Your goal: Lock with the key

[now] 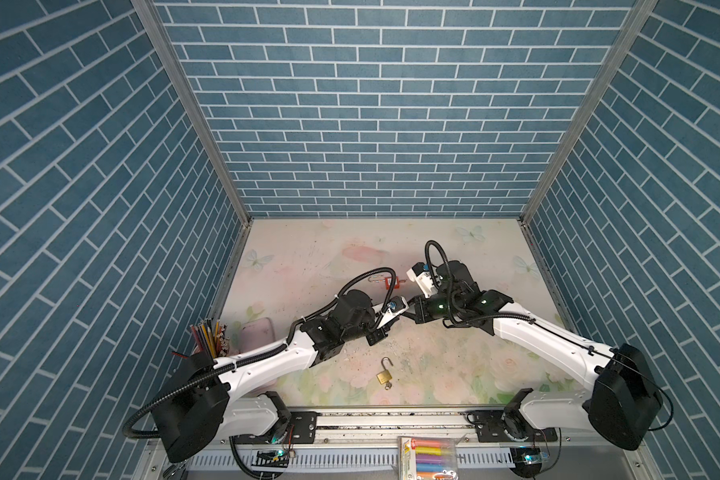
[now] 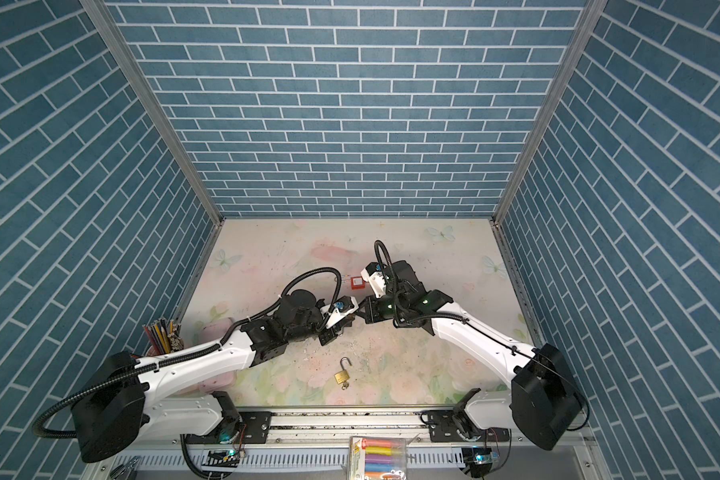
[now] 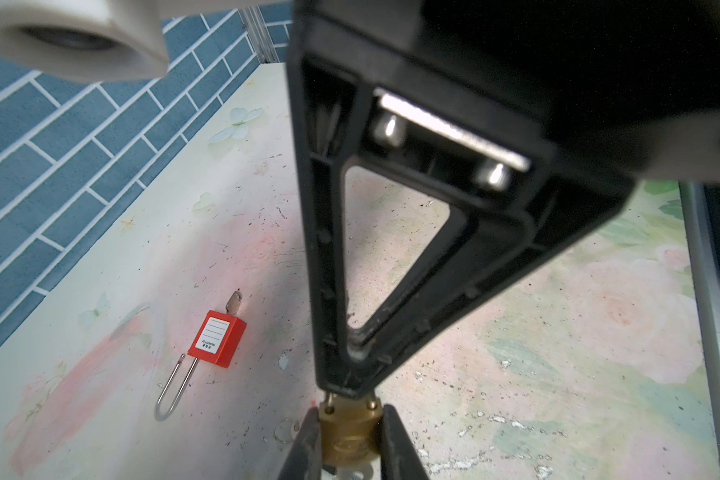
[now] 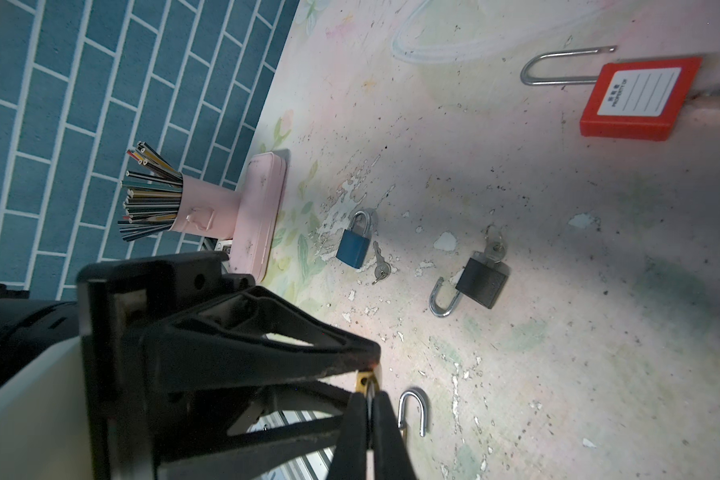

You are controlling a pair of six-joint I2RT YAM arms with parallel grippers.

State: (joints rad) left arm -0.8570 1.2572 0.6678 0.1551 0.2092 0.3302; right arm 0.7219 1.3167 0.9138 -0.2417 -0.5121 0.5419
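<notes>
Brass, small and dense, the held padlock (image 3: 350, 440) should feel rigid and slick, and is best taken by its flat sides. The left gripper (image 3: 350, 417) does so, clamped on the body, a little toward the arm bases from the red padlock (image 3: 217, 338). The right gripper (image 3: 346, 384) has its tips pressed together at the shackle end; what they pinch I cannot tell. Only the right wrist view shows the blue padlock (image 4: 353, 243) and black padlock (image 4: 481, 280), also base-side of the red one; in both top views the left arm hides them.

Evenly lit top views, shadowed wrist views, blurred foreground, curved edges
</notes>
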